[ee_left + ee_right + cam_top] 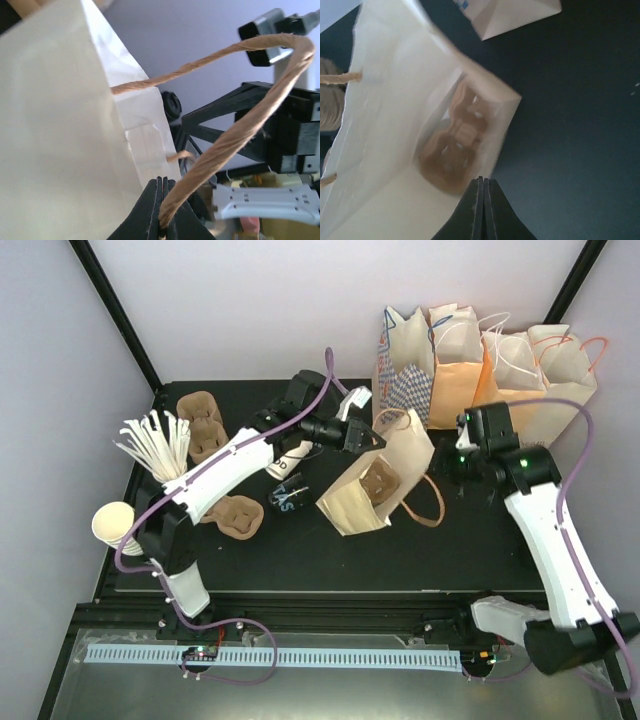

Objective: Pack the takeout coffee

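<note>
The white takeout coffee cup [296, 453] with black lettering lies on its side on the black table, partly under my left arm. No black lid shows. A kraft paper bag [350, 502] stands tilted and open at mid table, with a brown cup carrier [377, 483] inside. My left gripper [362, 436] is shut on the bag's twisted paper handle [220, 147] and holds it up. My right gripper [447, 466] is shut just right of the bag's rim [505, 122]. It looks into the bag at the carrier [452, 147], and nothing shows between its fingers.
A black cup with pale lettering [285, 498] lies near the white cup. Brown carriers [200, 425] [235, 513], white stirrers [155, 445] and a cream cup stack [113, 525] sit at the left. Several paper bags [480, 365] stand at the back right.
</note>
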Controlling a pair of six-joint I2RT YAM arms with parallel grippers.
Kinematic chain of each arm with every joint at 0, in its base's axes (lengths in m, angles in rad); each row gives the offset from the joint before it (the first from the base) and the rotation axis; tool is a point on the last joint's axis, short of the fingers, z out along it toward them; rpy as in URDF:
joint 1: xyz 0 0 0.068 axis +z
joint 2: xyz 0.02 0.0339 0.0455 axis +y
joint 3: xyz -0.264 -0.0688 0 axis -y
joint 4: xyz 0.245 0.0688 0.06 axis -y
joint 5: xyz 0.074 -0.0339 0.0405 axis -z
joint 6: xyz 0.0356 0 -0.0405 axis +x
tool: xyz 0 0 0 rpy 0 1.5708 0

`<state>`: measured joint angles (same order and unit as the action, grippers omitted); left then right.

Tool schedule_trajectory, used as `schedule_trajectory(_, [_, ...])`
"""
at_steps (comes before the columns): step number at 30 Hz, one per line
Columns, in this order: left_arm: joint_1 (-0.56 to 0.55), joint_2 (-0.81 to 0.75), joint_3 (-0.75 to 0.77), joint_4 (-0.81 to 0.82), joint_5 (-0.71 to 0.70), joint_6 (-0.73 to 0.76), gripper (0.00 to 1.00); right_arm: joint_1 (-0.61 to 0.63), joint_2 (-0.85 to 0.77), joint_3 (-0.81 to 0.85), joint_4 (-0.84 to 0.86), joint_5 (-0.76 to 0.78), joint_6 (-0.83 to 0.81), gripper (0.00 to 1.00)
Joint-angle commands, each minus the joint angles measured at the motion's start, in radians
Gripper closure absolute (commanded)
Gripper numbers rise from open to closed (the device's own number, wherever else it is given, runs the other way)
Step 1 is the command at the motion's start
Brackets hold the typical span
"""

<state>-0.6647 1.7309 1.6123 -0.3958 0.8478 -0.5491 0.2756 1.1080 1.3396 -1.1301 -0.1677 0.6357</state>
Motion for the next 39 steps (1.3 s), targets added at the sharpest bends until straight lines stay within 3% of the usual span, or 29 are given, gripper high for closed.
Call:
schedule_trajectory(1, [0.034, 0.097, 0.1, 0.078, -0.037, -0.087, 0.98, -0.058, 0.111, 0.135, -0.077, 0.106, -0.073, 0.99])
schedule_trajectory(6, [0.054, 0.188, 0.238, 0.033, -0.044, -0.078, 0.98, -0.136, 0.194, 0.244, -0.07, 0.103, -0.094, 0.98])
schedule_trajectory(7, [0.059, 0.198, 0.25, 0.027, -0.048, -0.081, 0.98, -0.144, 0.207, 0.261, -0.069, 0.094, -0.101, 0.92])
schedule_trajectory(8, [0.066, 0.202, 0.256, 0.024, -0.051, -0.085, 0.99, -0.151, 0.221, 0.276, -0.067, 0.081, -0.107, 0.75])
schedule_trajectory(10, [0.079, 0.2, 0.252, 0.023, -0.052, -0.084, 0.98, -0.158, 0.252, 0.297, -0.068, 0.019, -0.128, 0.53])
schedule_trajectory(12, [0.092, 0.195, 0.246, 0.014, -0.045, -0.072, 0.98, -0.159, 0.277, 0.301, -0.063, -0.048, -0.144, 0.43])
schedule_trajectory(17, [0.106, 0.15, 0.196, -0.05, -0.043, -0.017, 0.94, -0.158, 0.306, 0.274, 0.004, -0.192, -0.178, 0.33])
schedule_trajectory(19, [0.109, 0.129, 0.162, -0.063, -0.047, -0.008, 0.85, -0.157, 0.322, 0.273, 0.02, -0.171, -0.183, 0.33])
schedule_trajectory(23, [0.12, 0.079, 0.139, -0.117, -0.118, 0.038, 0.52, -0.158, 0.381, 0.308, -0.004, -0.109, -0.168, 0.33])
schedule_trajectory(26, [0.133, 0.023, 0.144, -0.189, -0.255, 0.117, 0.26, -0.157, 0.408, 0.362, -0.045, -0.037, -0.151, 0.29])
schedule_trajectory(29, [0.152, -0.049, 0.136, -0.294, -0.493, 0.189, 0.02, -0.157, 0.376, 0.375, -0.021, 0.04, -0.14, 0.27])
schedule_trajectory(33, [0.187, -0.15, 0.022, -0.35, -0.786, 0.25, 0.01, -0.158, 0.329, 0.375, -0.007, 0.08, -0.148, 0.26])
schedule_trajectory(36, [0.232, -0.168, -0.064, -0.344, -0.794, 0.359, 0.01, -0.157, 0.31, 0.371, -0.014, 0.068, -0.153, 0.26])
schedule_trajectory(39, [0.271, -0.076, -0.021, -0.442, -0.794, 0.427, 0.01, -0.157, 0.293, 0.36, -0.016, 0.052, -0.157, 0.25])
